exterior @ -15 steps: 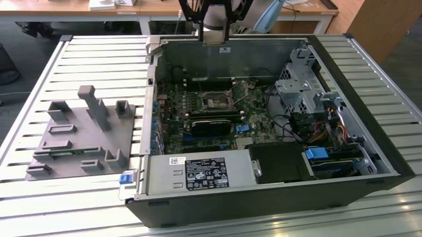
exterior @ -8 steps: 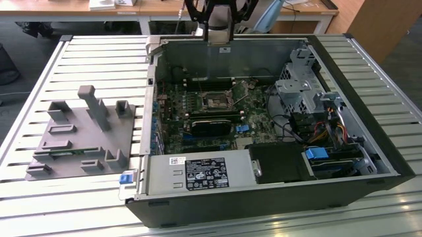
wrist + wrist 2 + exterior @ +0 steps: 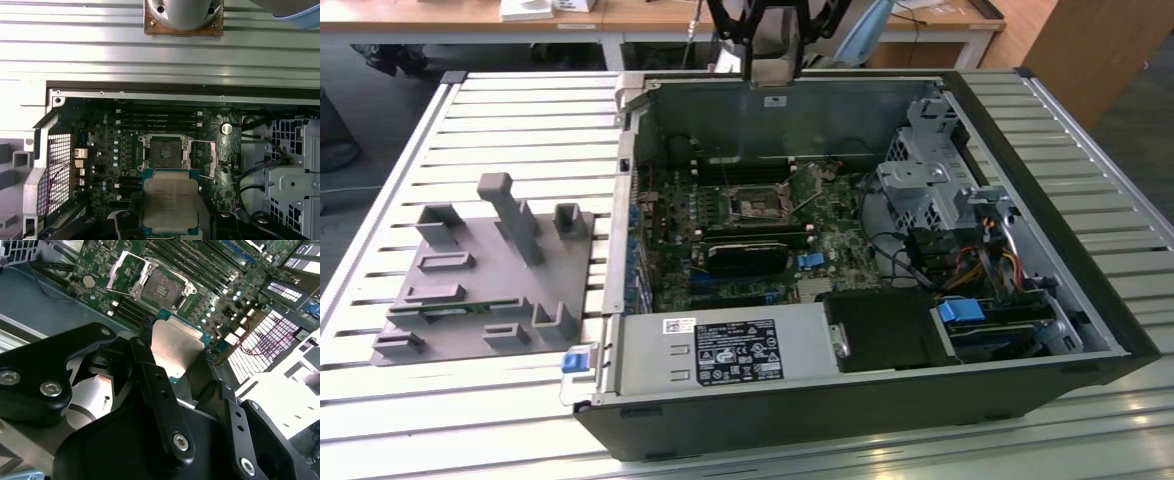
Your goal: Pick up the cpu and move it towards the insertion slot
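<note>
Already the pick-up part of the task appears to be done: the small flat square cpu with its pale silver metal top (image 3: 176,351) is gripped at two opposite edges between the black fingers (image 3: 150,371) of the black end effector (image 3: 176,357), seen at the centre of the second wrist view and at the lower centre of the first wrist view (image 3: 170,205). No surface is touched by the chip; it is carried in the air over the green motherboard (image 3: 107,150) inside the open black computer case (image 3: 1067,360).

The step in hand is judged to be the carry toward the square dark insertion slot ringed by a thin silver metal frame (image 3: 165,152). In the first wrist view the slot lies just above the held chip, near but not yet beneath it; in the exterior view it is seen at the middle of the board (image 3: 758,204). A short further travel and a squaring of chip to socket would be called for, with care that the edges are not tilted.

In the exterior view the arm is seen at the upper centre (image 3: 770,35), reaching down over the case's far wall. A grey plastic fixture block (image 3: 487,285) rests on the slatted metal counter (image 3: 520,120) at the left.
</note>
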Controlling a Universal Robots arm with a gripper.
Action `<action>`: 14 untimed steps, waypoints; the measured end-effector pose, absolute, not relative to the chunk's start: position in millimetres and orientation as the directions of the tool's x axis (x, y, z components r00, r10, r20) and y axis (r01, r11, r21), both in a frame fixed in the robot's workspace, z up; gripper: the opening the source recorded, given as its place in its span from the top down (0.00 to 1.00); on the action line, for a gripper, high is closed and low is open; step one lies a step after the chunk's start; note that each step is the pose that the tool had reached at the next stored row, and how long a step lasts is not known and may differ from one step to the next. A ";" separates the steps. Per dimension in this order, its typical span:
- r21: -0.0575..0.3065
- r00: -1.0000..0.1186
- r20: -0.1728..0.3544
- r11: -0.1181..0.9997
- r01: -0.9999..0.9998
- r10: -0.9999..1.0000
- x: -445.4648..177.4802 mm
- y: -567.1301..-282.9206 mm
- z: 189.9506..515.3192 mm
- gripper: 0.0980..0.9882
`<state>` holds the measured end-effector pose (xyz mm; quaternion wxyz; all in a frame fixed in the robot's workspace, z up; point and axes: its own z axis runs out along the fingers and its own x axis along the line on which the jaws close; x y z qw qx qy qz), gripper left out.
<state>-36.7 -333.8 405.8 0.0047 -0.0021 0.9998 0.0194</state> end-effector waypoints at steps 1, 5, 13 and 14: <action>0.039 -1.000 -0.009 0.999 -0.004 -0.004 -35.5 -333.3 405.7 0.52; 0.039 -1.000 -0.010 0.999 -0.004 -0.004 -29.9 -331.2 405.5 0.52; 0.039 -1.000 -0.010 0.999 -0.004 -0.004 -26.1 -329.9 405.2 0.52; 0.039 -1.000 -0.009 0.999 -0.004 -0.004 -26.0 -329.9 405.2 0.52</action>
